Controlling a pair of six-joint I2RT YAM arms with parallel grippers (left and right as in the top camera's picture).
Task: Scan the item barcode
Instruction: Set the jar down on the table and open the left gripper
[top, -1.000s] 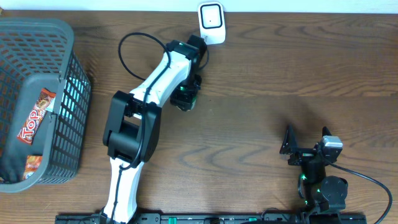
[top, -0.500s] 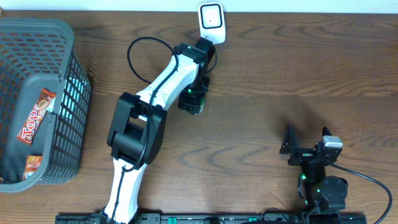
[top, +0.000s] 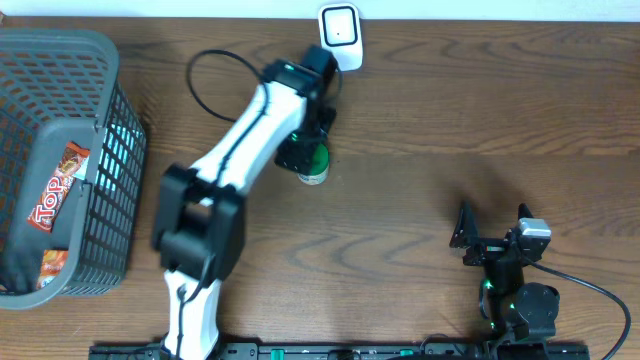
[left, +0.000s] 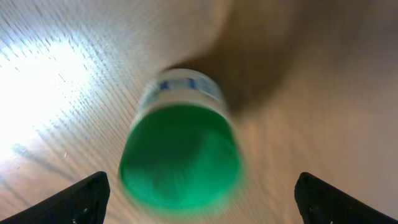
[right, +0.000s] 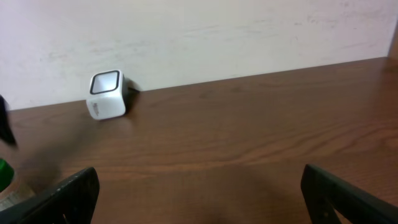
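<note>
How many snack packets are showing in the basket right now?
2. One Top-branded packet lies mid-basket; a second red-orange wrapper peeks out nearer the robot's end of the grey basket. Others may be hidden beneath them.
</note>
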